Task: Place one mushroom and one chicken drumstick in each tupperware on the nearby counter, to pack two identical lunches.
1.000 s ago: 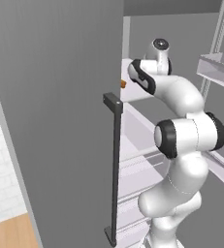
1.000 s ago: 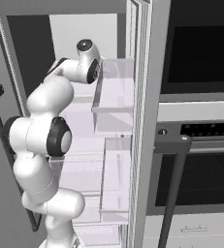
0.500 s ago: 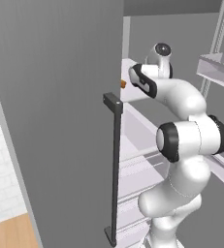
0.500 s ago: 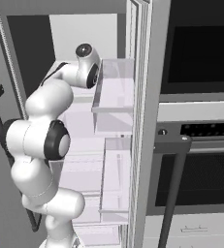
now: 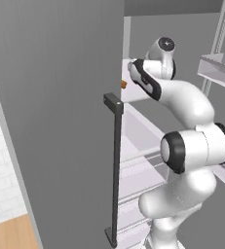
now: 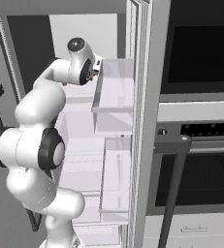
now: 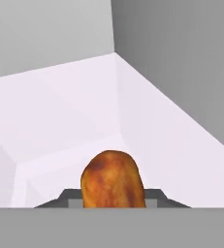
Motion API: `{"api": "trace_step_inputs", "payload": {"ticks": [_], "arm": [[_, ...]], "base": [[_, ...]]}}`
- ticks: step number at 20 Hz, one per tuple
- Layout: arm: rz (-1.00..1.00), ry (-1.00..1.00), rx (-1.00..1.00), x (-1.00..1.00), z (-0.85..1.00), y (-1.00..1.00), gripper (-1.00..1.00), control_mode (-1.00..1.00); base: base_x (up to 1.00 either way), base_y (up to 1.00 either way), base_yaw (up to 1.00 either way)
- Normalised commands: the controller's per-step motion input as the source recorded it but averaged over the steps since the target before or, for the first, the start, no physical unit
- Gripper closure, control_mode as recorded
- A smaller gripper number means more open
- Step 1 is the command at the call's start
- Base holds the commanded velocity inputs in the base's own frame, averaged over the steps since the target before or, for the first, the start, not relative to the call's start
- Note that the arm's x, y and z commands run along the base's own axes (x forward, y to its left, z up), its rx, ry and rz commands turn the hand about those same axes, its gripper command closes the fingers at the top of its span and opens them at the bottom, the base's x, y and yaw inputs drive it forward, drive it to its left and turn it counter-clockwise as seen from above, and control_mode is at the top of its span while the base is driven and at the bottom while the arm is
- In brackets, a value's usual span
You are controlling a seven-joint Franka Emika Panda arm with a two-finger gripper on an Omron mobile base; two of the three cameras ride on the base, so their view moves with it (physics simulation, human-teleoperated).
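Closure of jaws completed within the last second: spread wide a second ago, now pinching the chicken drumstick point(image 7: 112, 179) at its lower end, one dark finger tip point(image 7: 71, 195) on each side of it. Arm posture visibly changed across the same interval; reach held high into the open refrigerator.

Location, taken from the door handle point(image 5: 116, 165) of the refrigerator's left door point(image 5: 60, 97): drumstick beyond the top of the handle and to the right of it, inside the compartment, hidden from the left base camera; the orange speck point(image 5: 124, 84) at the door's edge is another piece, on the shelf. Pale shelf floor point(image 7: 60, 106) beneath and behind the drumstick in the hand view; whether resting on that floor or already raised off it, cannot tell.

Judged meaning for the task: grasp on a first drumstick apparently secured, not yet lifted out. Withdrawal past the handle and carriage to a tupperware on the counter outstanding, as judged from the drumstick's place inside the refrigerator.

Count on these frames:
- chicken drumstick: one in the jaws; another orange-brown piece on the shelf
- clear door bins point(image 6: 114, 89), across the opening from the handle: at least two
- oven doors point(image 6: 200, 184), beyond those bins: two, stacked
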Motion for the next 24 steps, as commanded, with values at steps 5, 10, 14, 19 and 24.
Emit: {"api": "trace_step_inputs", "payload": {"ticks": [5,10,14,19,24], "arm": [[0.00,0.00,0.05,-0.93,0.35,0.18,1.00,-1.00],[0.00,-0.05,0.02,-1.00,-0.01,0.00,1.00,-1.00],[0.00,-0.13,0.00,-1.00,-0.19,0.00,1.00,-1.00],[0.00,-0.02,0.02,-1.00,-0.06,0.00,1.00,-1.00],[0.00,0.00,0.06,-1.00,0.00,0.04,1.00,-1.00]], "base": [[0.00,0.00,0.00],[0.00,0.00,0.00],[0.00,0.00,0.00],[0.00,0.00,0.00],[0.00,0.00,0.00]]}}
